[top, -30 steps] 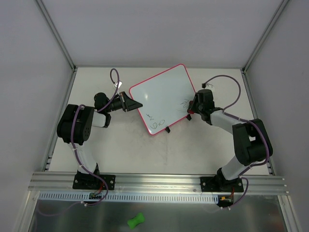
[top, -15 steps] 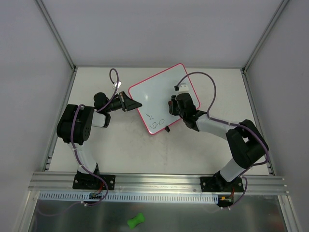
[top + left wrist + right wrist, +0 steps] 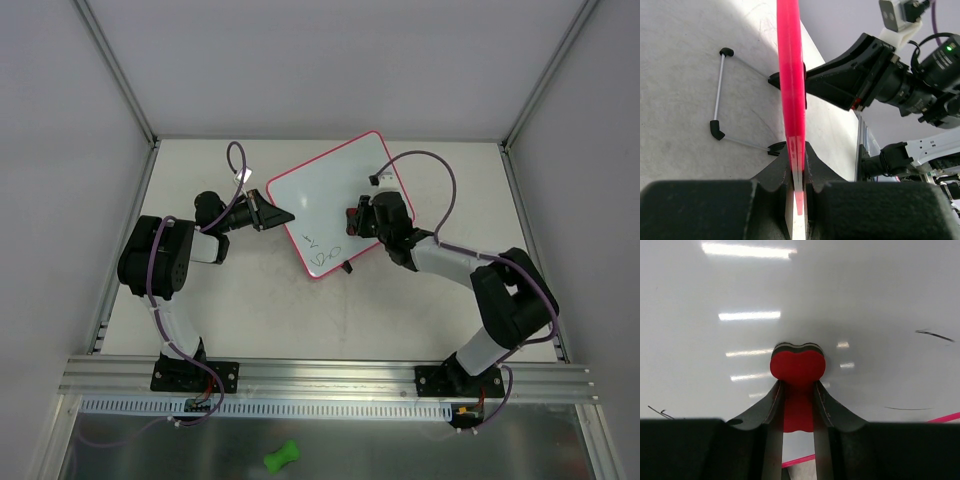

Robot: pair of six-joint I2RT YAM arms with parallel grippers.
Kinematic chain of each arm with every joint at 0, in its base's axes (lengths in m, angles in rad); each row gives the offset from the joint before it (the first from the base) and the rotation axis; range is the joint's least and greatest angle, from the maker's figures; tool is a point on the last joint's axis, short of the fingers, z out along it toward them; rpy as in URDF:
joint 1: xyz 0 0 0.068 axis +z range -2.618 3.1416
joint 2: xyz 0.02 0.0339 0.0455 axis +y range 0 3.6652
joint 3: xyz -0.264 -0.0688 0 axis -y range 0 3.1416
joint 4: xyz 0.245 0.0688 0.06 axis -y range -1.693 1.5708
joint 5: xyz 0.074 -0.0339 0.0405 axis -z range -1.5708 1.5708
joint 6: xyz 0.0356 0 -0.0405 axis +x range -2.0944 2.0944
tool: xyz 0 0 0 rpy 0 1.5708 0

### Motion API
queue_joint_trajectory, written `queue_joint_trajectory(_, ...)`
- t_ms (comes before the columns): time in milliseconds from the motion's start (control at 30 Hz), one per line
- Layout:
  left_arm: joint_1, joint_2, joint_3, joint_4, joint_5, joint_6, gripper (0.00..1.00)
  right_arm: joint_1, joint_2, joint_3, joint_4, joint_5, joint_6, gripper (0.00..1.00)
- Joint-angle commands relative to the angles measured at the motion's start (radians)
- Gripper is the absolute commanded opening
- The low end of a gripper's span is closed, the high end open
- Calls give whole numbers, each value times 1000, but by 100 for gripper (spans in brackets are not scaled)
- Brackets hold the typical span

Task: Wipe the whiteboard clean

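- From above, the whiteboard (image 3: 330, 195) is held skewed above the desk (image 3: 400, 300), towards the far middle, with one corner pointing at the back wall. Dark scribbles (image 3: 322, 255) sit by its near-left corner.
- The left gripper (image 3: 285, 217) is clenched on the board's left edge. The right gripper (image 3: 352, 222) is over the board's right half, grasping a small red eraser (image 3: 350, 213) (only a sliver of red shows from here).
- A green bone-shaped thing (image 3: 282, 457) lies in front of the arm bases, well apart from the board.
- In the left wrist view, the whiteboard (image 3: 791, 75) shows edge-on as a red-pink strip running up from the left gripper (image 3: 798, 185), whose jaws pinch it from both sides. A wire stand (image 3: 717, 95) with black tips rests on the desk (image 3: 680, 75) to the left of the rim. The right gripper (image 3: 850, 80) reaches in from the right.
- In the right wrist view, the right gripper (image 3: 798, 387) clamps the eraser (image 3: 798, 365), whose rounded end presses against the white surface of the whiteboard (image 3: 865, 290). Thin dark strokes (image 3: 935, 335) remain at the right, and a bit of pink rim (image 3: 945, 417) shows low down.
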Motion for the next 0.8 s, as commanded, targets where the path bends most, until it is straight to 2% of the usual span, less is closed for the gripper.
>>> queue_joint_trajectory(0, -37, -21, 7, 377, 134, 26, 0, -125, 38, -89, -11, -32, 120, 0)
queue_joint_trajectory(267, -37, -30, 2, 377, 140, 34, 0, -237, 44, -151, 14, 32, 259, 0)
queue_joint_trajectory(600, -39, -38, -2, 377, 140, 37, 0, -254, 50, -149, -59, 123, 361, 0)
queue_joint_trajectory(767, -39, -35, 1, 377, 142, 36, 0, -248, 11, -137, -116, 236, 369, 0)
